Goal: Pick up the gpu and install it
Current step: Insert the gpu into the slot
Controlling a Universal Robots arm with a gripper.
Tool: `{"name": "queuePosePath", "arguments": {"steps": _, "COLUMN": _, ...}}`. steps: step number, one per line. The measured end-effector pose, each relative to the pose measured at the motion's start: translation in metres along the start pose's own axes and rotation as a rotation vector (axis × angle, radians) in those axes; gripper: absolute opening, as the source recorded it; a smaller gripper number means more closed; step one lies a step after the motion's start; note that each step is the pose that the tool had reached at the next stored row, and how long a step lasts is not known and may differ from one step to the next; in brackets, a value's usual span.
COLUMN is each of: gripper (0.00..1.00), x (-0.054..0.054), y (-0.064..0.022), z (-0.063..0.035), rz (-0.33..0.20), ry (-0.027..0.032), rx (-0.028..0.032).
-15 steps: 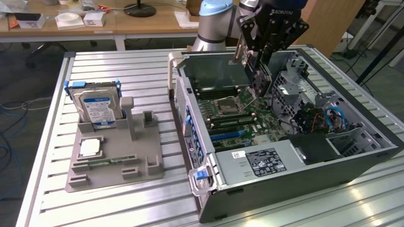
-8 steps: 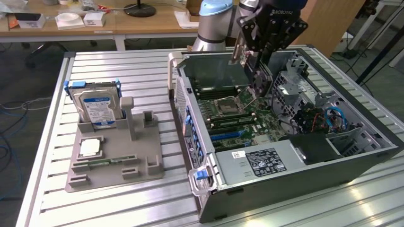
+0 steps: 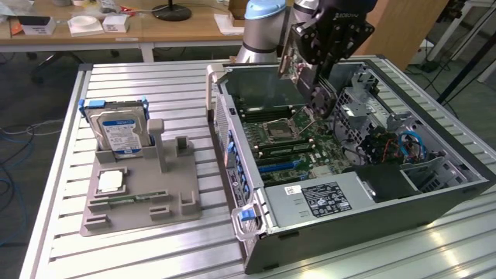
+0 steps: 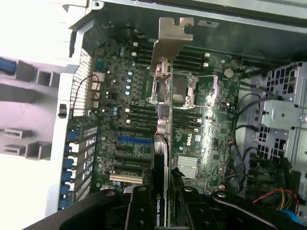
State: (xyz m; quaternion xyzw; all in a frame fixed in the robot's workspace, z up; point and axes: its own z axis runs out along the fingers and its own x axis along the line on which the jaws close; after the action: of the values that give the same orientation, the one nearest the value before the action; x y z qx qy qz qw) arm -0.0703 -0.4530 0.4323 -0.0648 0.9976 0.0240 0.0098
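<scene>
The fingers are drawn in narrow and clamp the gpu between them. In the wrist view the card shows edge-on, so its face is hard to read. A white label near the grip is cut off partway through its lettering. The silvery bracket is at the card's far end.

In the exterior view the card hangs over the open computer case, above the motherboard near its processor socket. The gripper's body hides much of the card, and I cannot tell whether its lower end touches the board. The arm is cut off at 12 o'clock. A labelled power supply sits in the case toward 5 o'clock.

At 9 o'clock from the case a grey fixture holds an upright hard drive, a square chip and a small memory stick too small to make out. All rest on a slatted metal tabletop. Beyond it, at 11 o'clock, is a wooden desk with small boxes, and cables trail on the floor at 9 o'clock.
</scene>
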Motion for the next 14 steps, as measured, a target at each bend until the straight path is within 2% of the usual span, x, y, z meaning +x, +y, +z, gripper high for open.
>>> {"name": "queuePosePath", "arguments": {"steps": 14, "gripper": 0.26, "x": 0.0, "y": 0.0, "z": 0.0008, "rz": -0.215, "ry": 0.01, "rx": -0.0049}}
